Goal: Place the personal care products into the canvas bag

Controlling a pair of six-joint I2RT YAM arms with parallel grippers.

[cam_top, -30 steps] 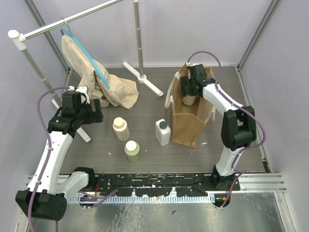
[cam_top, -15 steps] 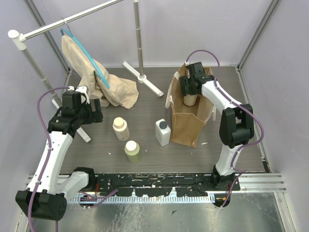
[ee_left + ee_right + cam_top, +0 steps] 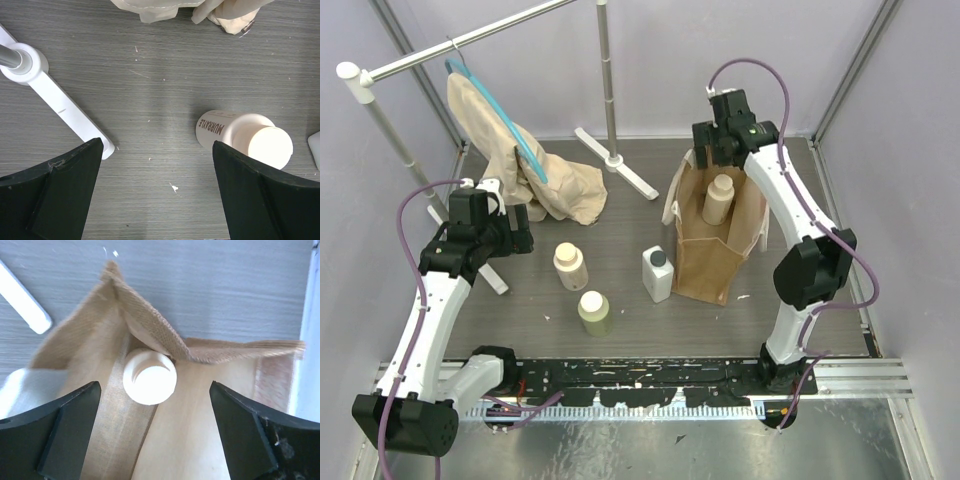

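Right hand (image 3: 717, 155) now higher; bottle (image 3: 718, 198) directly below

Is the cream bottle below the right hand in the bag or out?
In: the cream bottle stands upright inside the canvas bag, with the right hand open above it, not touching.

Soft, even, bright light fills the overhead view, and the grey wood-grain counter (image 3: 620, 235) carries only faint shadows. In the left wrist view a dim, broad shadow band crosses it, and the cap of the round cream bottle (image 3: 235, 137) glares almost white. In the right wrist view the tan canvas bag (image 3: 150, 335) blurs at its right fringe. The black fingers (image 3: 45, 440) of the right hand (image 3: 155, 390) look dark, with visible edges and ridges.
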